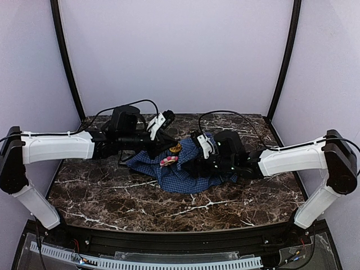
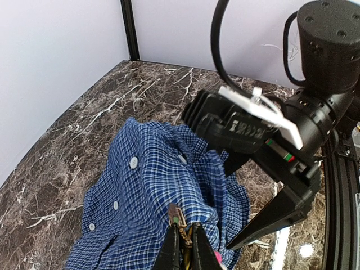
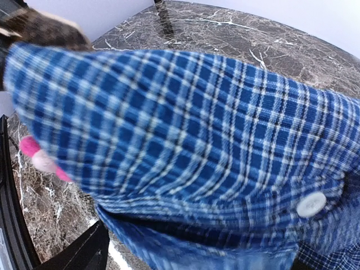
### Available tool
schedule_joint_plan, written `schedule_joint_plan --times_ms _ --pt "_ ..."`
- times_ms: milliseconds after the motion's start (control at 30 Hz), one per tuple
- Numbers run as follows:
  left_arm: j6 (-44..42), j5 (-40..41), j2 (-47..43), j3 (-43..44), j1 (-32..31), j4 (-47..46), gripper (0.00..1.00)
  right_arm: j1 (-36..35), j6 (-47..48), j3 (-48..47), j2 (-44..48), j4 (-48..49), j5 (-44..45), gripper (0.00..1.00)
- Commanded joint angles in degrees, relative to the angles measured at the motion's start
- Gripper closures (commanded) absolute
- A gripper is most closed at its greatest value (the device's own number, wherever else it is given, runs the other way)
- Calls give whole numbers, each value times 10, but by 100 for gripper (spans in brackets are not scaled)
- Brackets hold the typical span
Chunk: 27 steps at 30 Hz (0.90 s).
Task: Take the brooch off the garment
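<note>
No legible text, raised lettering on a black housing, too blurred to read

Dark white-veined marble table. Directly on it: one blue check shirt, bunched up, mid-table, nearer far edge than near edge. Bare marble showing left, right and near.

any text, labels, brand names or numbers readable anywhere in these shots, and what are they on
Nothing can be quoted; no text is legible in any view.
Raised marking on the black ribbed housing in the left wrist view: too blurred to read.
Small green and red sticker just below it: too small to read.
Shirt, brooch, table: no text on them.
</note>
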State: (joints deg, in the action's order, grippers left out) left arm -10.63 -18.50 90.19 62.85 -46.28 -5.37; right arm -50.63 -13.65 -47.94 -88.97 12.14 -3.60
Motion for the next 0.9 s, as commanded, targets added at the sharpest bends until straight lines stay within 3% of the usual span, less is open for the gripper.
schedule_joint_plan --times_ms 0,100,167,233,333,367,600,867 --pt "20 -20 -32 -7 5 -6 99 -7 -17 -10 -27 74 -11 21" --pt "22 -28 -35 -10 7 -5 99 -7 -25 -7 -34 107 -10 26" --pt "23 -29 -37 -13 8 -4 99 -7 -26 -7 -36 120 -6 37" --pt "23 -28 -38 -17 10 -2 99 -7 -25 -3 -31 131 5 54" --pt "23 -18 -44 -26 14 -1 99 -7 -20 5 -7 134 32 93" --pt "23 -10 -45 -34 16 0 99 -6 -13 7 3 130 42 100" --pt "6 -3 -55 -55 21 18 99 -1 59 -40 24 60 119 100" --pt "9 -79 -35 -48 29 14 99 25 121 -115 -46 38 169 100"
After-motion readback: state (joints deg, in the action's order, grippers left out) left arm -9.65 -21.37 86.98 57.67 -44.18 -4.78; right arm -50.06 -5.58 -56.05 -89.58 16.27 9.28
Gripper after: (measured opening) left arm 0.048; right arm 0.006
